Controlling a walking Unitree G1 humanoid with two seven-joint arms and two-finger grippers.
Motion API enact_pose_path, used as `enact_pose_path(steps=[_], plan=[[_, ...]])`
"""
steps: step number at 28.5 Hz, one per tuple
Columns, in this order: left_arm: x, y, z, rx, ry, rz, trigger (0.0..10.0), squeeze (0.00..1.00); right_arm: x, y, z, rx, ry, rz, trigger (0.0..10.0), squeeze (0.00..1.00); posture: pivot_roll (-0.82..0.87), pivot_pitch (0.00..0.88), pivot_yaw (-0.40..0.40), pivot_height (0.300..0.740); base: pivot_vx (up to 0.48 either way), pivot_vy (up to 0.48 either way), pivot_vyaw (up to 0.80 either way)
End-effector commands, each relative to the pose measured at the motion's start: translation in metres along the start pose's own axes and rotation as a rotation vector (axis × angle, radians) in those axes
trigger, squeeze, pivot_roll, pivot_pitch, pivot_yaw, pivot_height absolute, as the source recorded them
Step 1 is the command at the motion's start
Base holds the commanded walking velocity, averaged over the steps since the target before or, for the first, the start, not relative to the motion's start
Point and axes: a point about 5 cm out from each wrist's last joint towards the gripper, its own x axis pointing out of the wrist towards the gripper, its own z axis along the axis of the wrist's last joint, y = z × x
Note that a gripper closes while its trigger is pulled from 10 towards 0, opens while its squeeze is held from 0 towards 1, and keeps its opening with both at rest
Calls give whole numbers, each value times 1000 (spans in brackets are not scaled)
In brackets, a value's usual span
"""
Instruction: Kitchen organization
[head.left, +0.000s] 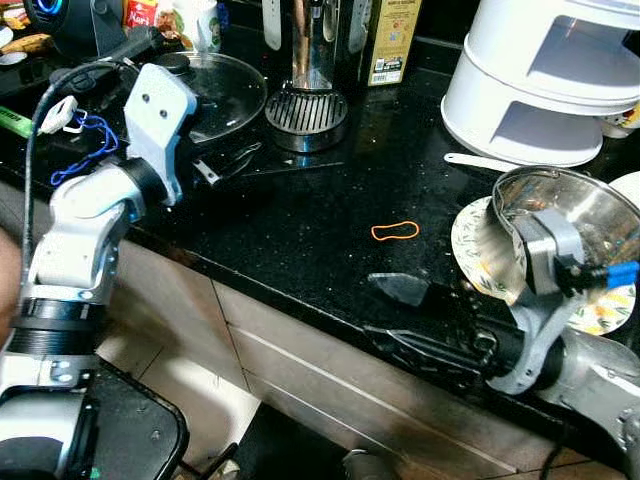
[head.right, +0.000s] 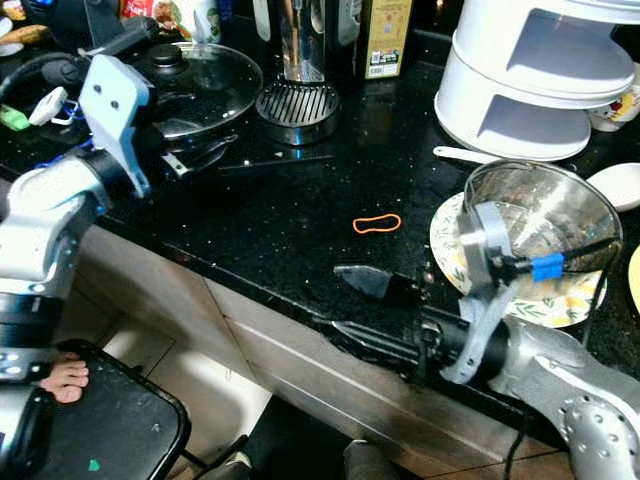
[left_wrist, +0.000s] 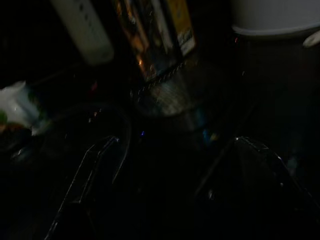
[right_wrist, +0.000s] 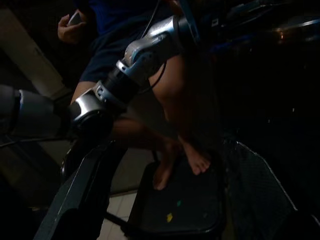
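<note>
Lying flat on the black speckled stone countertop (head.left: 300, 215) — a thin orange rubber band (head.left: 395, 231), sitting mid-counter, touching nothing.

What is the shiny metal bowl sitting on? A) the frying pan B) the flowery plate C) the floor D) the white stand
B: the shiny metal bowl rests on the flowery plate, whose patterned rim shows around it on the black counter.
</note>
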Motion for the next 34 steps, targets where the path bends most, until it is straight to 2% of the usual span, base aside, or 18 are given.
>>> enact_pose_path(steps=[1, 7, 16, 21, 25, 32, 34], plan=[[-4, 0, -9, 1, 50, -7, 10000, 0, -2, 6, 3, -16, 3, 21, 10000, 0, -64, 140, -12, 740, 0, 0, 0], [-9, 5, -18, -5, 86, 12, 10000, 0, -4, 14, -7, 18, 24, 43, 10000, 0, -70, 134, -3, 740, 0, 0, 0], [-9, 8, -18, -7, 78, 41, 10000, 0, 1, 21, -16, 54, 13, 75, 10000, 0, -68, 133, 2, 740, 0, 0, 0], [-6, 13, -13, -1, 28, 84, 10000, 0, 12, 16, -17, 56, -80, -3, 10000, 0, -66, 134, 9, 740, 0, 0, 0], [-2, 15, -8, 0, -4, 85, 10000, 0, 18, 15, -17, 76, -134, -19, 10000, 0, -66, 133, 14, 740, 0, 0, 0], [7, 13, -2, 0, -38, 38, 10000, 0, 24, 16, -18, 98, -180, -34, 10000, 0, -71, 133, 17, 740, 0, 0, 0], [14, 9, -1, -15, -51, 1, 10000, 0, 25, 16, -16, 92, -190, -41, 10000, 0, -73, 134, 18, 740, 0, 0, -800]])
